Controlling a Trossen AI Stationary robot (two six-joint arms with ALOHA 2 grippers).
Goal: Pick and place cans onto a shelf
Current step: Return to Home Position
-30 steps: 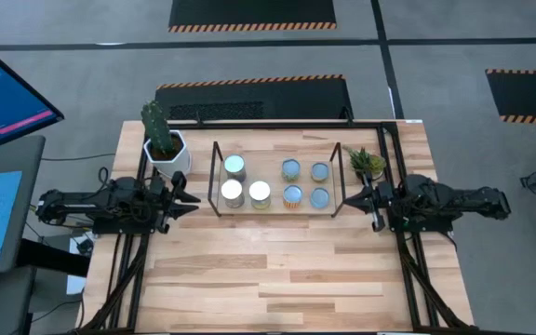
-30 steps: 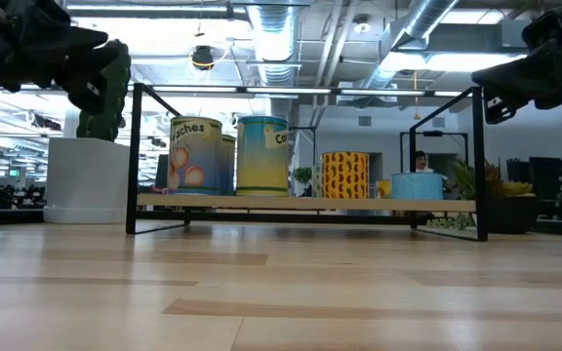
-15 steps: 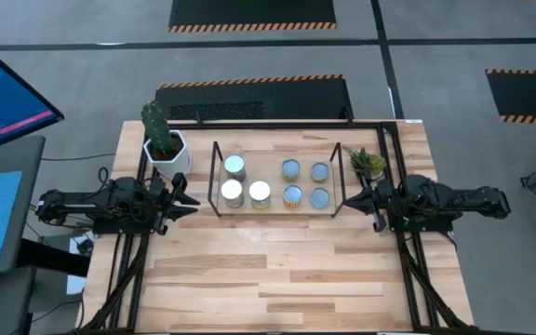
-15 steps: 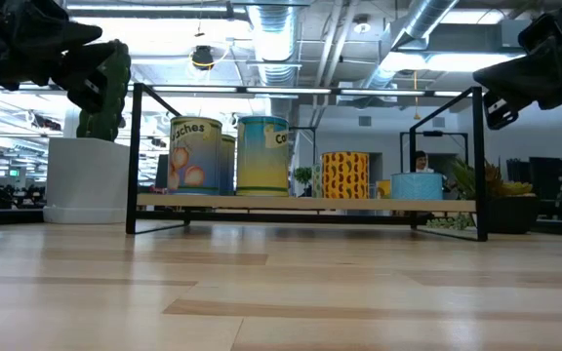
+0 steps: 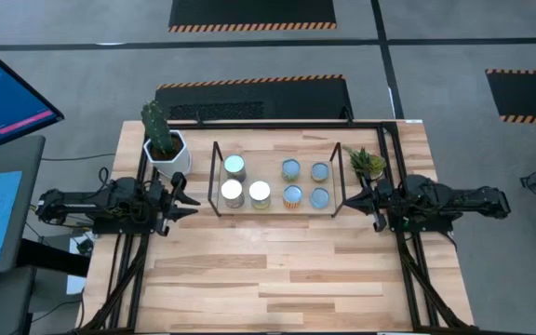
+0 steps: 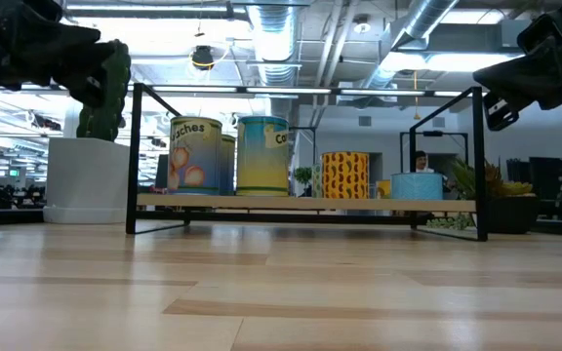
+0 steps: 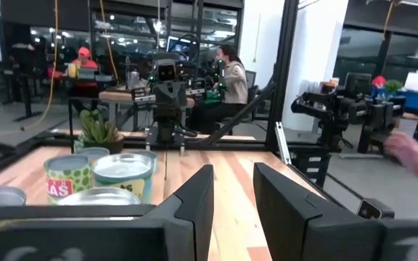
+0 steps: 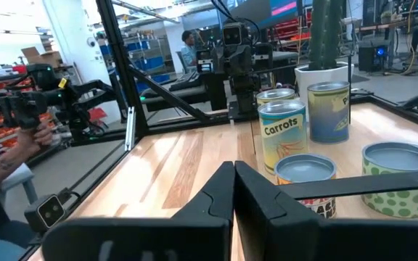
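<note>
Several cans stand upright on their bases inside the shelf (image 5: 215, 177), a low black rod frame at the table's far middle. The silvery-topped cans (image 5: 233, 192) are on its left half and the teal-topped cans (image 5: 292, 195) on its right. In the low view the cans (image 6: 261, 156) rest on the shelf's wooden board (image 6: 305, 203). My left gripper (image 5: 192, 199) (image 7: 232, 177) hovers open just left of the shelf, pointing level at it. My right gripper (image 5: 352, 198) (image 8: 234, 174) hovers shut just right of the shelf, facing it. Neither touches anything.
A cactus in a white faceted pot (image 5: 164, 144) stands behind my left gripper. A small spiky plant (image 5: 367, 163) stands behind my right gripper. Black frame rails (image 5: 398, 270) edge the table. Bare wood (image 5: 277, 279) lies in front of the shelf. People show in the room beyond.
My right gripper has rolled slightly about the line it points along while staying in place. The cans and the shelf have not moved.
</note>
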